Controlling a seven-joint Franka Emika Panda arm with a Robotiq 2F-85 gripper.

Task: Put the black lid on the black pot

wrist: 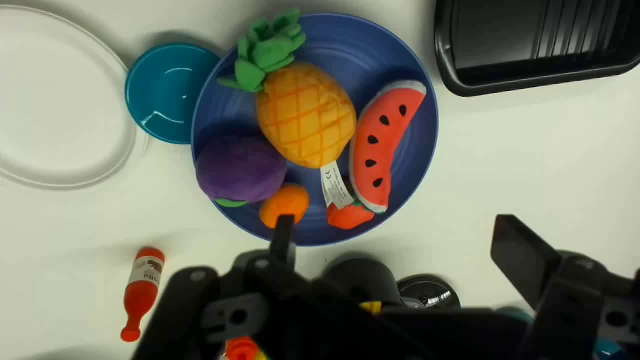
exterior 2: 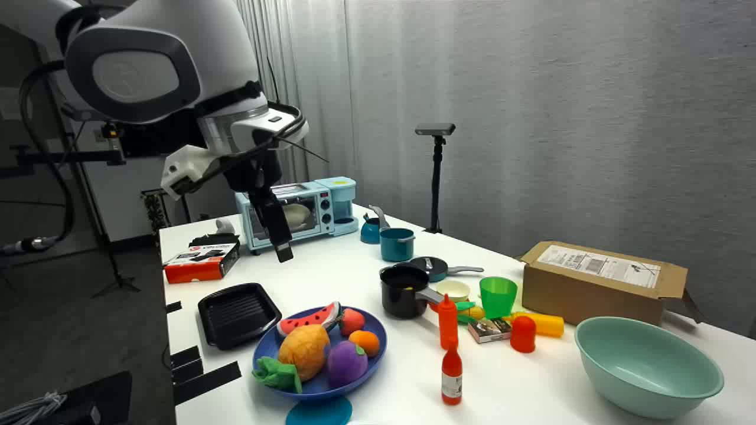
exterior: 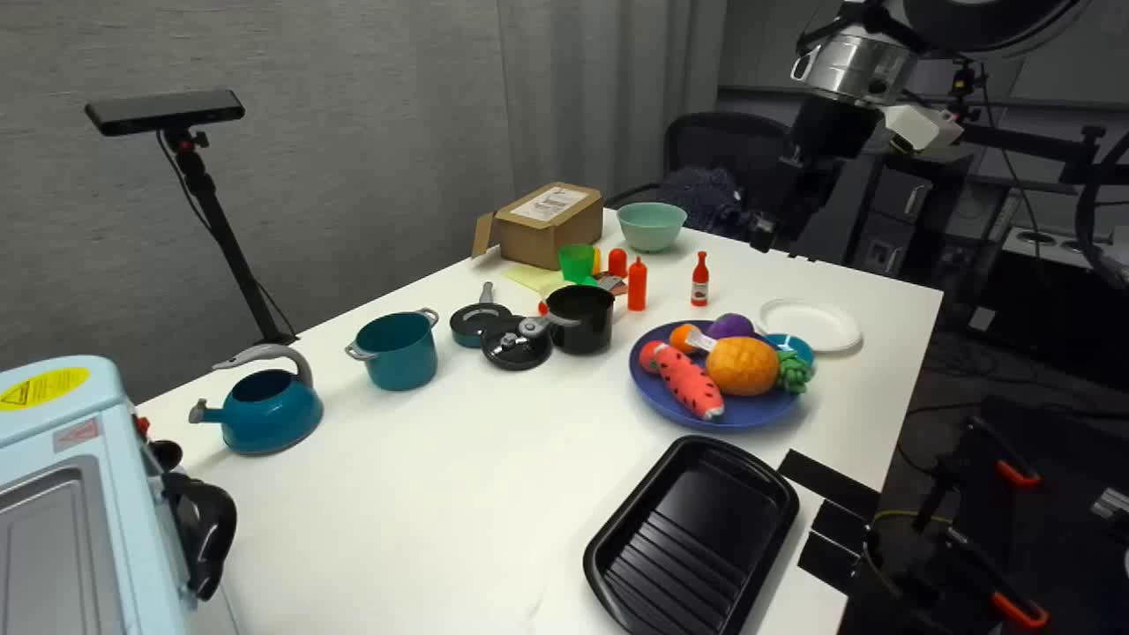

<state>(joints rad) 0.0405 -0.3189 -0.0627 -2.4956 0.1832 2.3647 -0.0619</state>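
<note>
The black lid [exterior: 522,356] lies knob up on the white table, against the black pot [exterior: 589,328], whose grey handle reaches over it. Part of the lid [wrist: 431,289] shows in the wrist view beside the pot [wrist: 357,275]; the gripper body hides the rest. In an exterior view the pot [exterior 2: 403,300] stands upright and open, with something small and yellow inside, and hides most of the lid. My gripper [wrist: 395,225] is open and empty, with fingers wide apart. It hangs high above the table, away from pot and lid, in both exterior views [exterior: 764,235] [exterior 2: 283,251].
A blue plate [exterior: 648,397] of plush fruit and a black tray [exterior: 609,538] lie near the pot. A teal pan [exterior: 467,333] adjoins the lid. A teal pot [exterior: 401,357], teal kettle [exterior: 269,419], red bottles [exterior: 637,287], green cup [exterior: 577,262] and cardboard box [exterior: 551,234] stand around.
</note>
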